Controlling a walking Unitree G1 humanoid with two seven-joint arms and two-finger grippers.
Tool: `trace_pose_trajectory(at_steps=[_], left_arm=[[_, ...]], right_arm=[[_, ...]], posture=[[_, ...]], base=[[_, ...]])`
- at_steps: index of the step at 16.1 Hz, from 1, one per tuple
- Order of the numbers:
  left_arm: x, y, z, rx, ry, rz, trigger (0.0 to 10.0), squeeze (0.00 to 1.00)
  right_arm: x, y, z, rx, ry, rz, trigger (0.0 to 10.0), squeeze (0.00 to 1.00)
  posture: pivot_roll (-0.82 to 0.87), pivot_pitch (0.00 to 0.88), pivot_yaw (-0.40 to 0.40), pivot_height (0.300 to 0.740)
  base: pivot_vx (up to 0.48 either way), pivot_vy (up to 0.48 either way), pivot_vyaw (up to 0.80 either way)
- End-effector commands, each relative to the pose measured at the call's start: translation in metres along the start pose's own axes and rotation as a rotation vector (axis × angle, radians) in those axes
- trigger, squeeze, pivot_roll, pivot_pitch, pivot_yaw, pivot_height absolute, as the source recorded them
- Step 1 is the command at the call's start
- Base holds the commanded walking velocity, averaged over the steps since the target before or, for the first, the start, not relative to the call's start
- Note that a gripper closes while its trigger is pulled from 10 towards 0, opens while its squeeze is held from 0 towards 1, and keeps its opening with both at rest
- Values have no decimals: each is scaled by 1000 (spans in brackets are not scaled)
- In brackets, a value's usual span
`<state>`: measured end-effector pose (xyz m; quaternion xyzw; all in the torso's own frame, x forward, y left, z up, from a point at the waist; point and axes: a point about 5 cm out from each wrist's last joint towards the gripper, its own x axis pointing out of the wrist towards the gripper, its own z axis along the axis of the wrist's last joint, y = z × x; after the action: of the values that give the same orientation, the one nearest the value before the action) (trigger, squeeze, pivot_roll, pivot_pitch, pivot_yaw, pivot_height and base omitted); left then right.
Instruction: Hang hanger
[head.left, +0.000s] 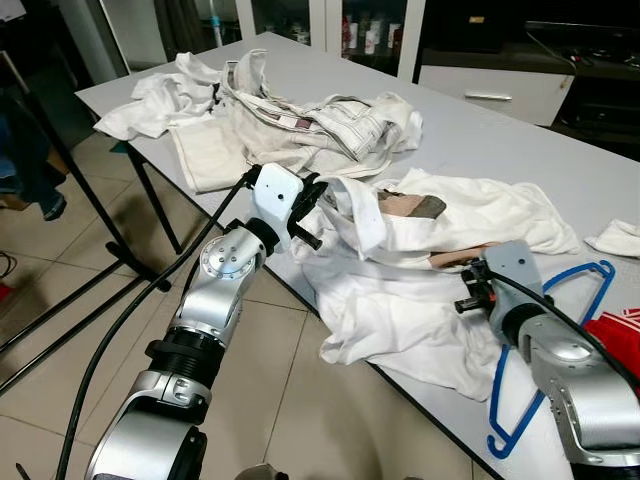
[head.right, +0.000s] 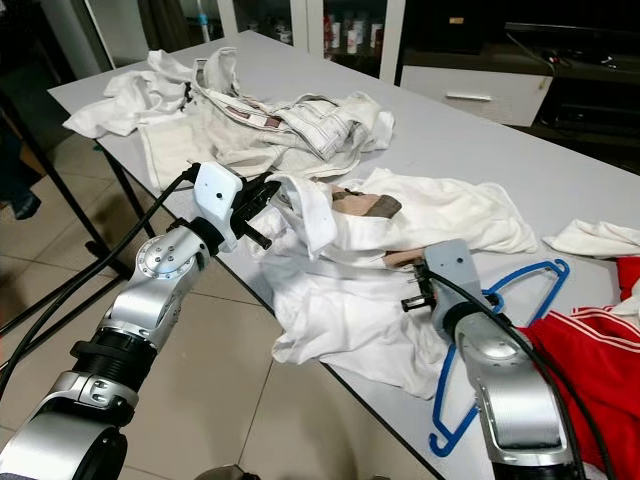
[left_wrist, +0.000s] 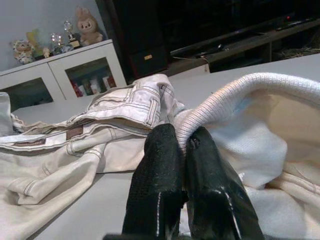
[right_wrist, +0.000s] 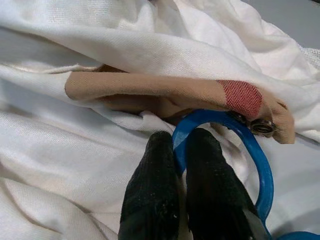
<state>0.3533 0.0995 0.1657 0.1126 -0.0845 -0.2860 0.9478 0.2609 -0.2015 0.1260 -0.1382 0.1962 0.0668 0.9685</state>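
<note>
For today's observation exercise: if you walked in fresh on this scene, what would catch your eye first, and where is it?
First the heap of white shirt spilling over the near edge of the grey table, with the left gripper pinching its ribbed collar. Next the bright blue hanger lying to its right, its hook clamped in the right gripper. A second pile of cream clothes lies further back.

R end effector (right_wrist: 181, 150) pinches blue hanger hook (right_wrist: 250, 145) on white shirt (right_wrist: 75, 155).
</note>
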Motion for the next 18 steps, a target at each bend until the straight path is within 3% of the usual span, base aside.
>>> trace_pose_trajectory(at_steps=[1,3,4,6,7,12,15,16,18], left_arm=[[2,4,5,13,-17,15,10000,0],[2,4,5,15,-18,14,10000,0],[2,4,5,15,-18,13,10000,0],[3,4,6,15,-19,12,10000,0],[3,4,6,14,-20,12,10000,0],[3,3,6,16,-21,12,10000,0],[3,4,6,16,-22,14,10000,0],[3,3,6,14,-22,14,10000,0],[3,2,5,11,-22,13,10000,0]], right_arm=[[-2,-7,9,4,-26,-16,10000,0],[-3,-4,11,-2,-26,27,10000,0],[-5,5,10,-11,-17,82,10000,1000],[-5,20,4,-36,19,151,10000,1000],[-4,22,3,-39,23,160,10000,0],[-4,15,9,-55,20,171,10000,0],[-9,19,9,-79,31,258,10000,0],[-13,23,10,-75,22,299,10000,1000],[-14,25,13,-73,11,327,10000,1000]], posture=[[-40,11,61,723],[-41,9,61,723],[-42,9,59,723],[-42,8,58,723],[-41,7,57,723],[-39,3,56,723],[-39,3,56,723],[-39,3,56,723],[-45,5,55,723]], base=[[0,0,0],[0,0,0],[0,0,0],[0,0,0],[0,0,0],[0,0,0],[0,0,0],[0,0,0],[0,0,0]])
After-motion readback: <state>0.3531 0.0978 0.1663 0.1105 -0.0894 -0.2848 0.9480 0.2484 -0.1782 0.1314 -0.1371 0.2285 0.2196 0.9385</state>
